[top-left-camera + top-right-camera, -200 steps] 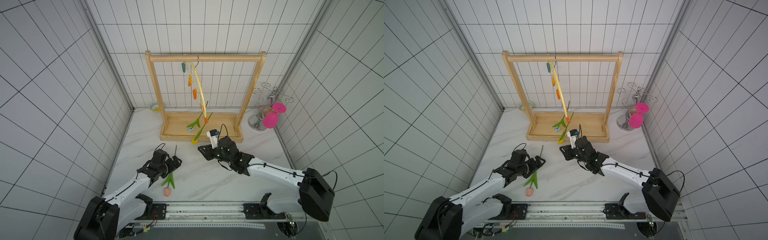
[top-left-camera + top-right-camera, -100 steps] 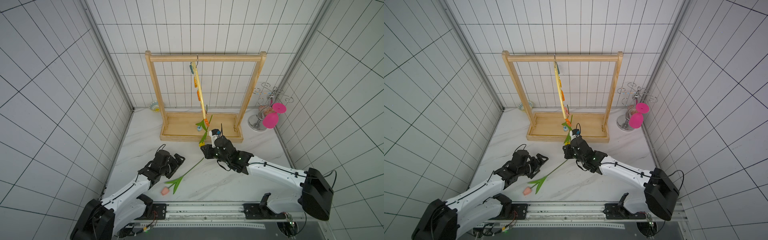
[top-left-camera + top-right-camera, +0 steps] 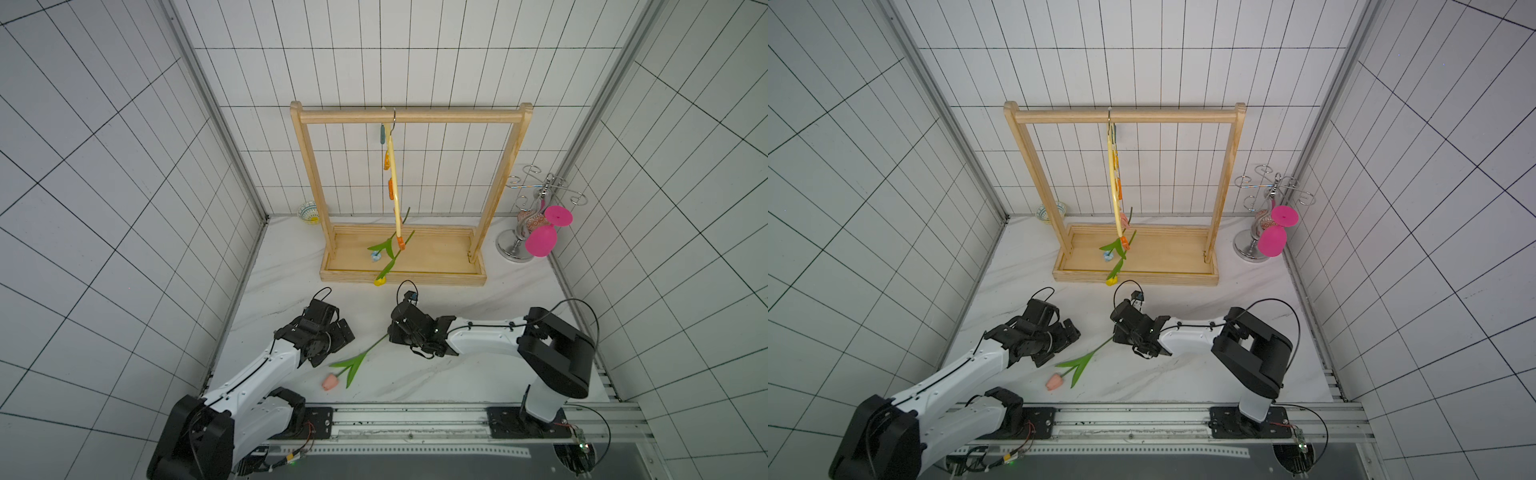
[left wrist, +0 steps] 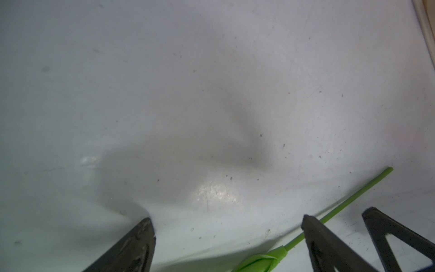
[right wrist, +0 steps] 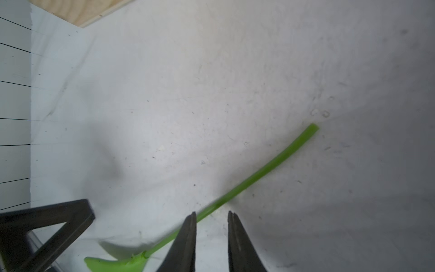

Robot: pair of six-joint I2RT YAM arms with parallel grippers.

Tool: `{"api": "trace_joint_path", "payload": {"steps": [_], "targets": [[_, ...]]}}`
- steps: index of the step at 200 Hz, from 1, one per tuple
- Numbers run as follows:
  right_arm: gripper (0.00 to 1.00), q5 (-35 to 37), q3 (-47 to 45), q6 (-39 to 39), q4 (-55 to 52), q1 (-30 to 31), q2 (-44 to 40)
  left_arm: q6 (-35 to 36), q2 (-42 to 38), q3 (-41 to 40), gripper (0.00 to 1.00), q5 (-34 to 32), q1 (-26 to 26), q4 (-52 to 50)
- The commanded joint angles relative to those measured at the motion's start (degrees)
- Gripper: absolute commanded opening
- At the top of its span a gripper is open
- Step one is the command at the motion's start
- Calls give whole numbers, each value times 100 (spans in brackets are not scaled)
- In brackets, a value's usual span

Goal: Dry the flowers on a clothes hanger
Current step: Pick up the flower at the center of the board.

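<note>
A pink tulip (image 3: 328, 382) lies on the white table, its green stem (image 3: 374, 345) running toward my right gripper (image 3: 392, 332). The right wrist view shows that gripper (image 5: 211, 214) open a narrow gap with nothing in it; the stem (image 5: 270, 167) passes just beyond its tips and behind one finger. My left gripper (image 3: 336, 345) stands wide open beside the leaves, and the stem (image 4: 353, 197) runs past one of its fingers (image 4: 313, 230). The pale-yellow clothes hanger (image 3: 392, 178) hangs edge-on from the rack. Clipped to it are a white-blue tulip (image 3: 376, 257) and a yellow tulip (image 3: 379, 281).
The wooden rack frame (image 3: 411, 116) stands on its tray base (image 3: 440, 257) at the back of the table. A magenta goblet (image 3: 540, 241) hangs on a silver stand (image 3: 515, 249) at the back right. A small patterned bowl (image 3: 308, 212) sits at the back left. Tiled walls close in three sides.
The pink tulip's stem end swung from beside the left gripper over to the right gripper. The right gripper came away from the rack toward the front. The hanger turned edge-on.
</note>
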Motion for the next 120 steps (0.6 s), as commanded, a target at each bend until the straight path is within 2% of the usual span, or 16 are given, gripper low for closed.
{"api": "trace_joint_path", "payload": {"steps": [1,30,58,89,103,120], "targets": [[27,-156,127,181,337,49,201,170,-262,-161,98,502,-8,-193],[29,-260,437,193,359,7,534,-161,-493,-399,98,1379,-134,156],[30,-364,881,-185,406,-190,810,-953,-456,-667,98,1742,-786,951],[31,-559,1442,-883,-2,-629,950,-1842,-449,-821,98,1634,-1362,1864],[32,-668,1648,-1271,-408,-764,926,-1901,-496,-758,98,1589,-1362,1940],[32,-495,1750,-1583,-952,-806,775,-1766,-569,-563,98,1221,-1329,1770]]}}
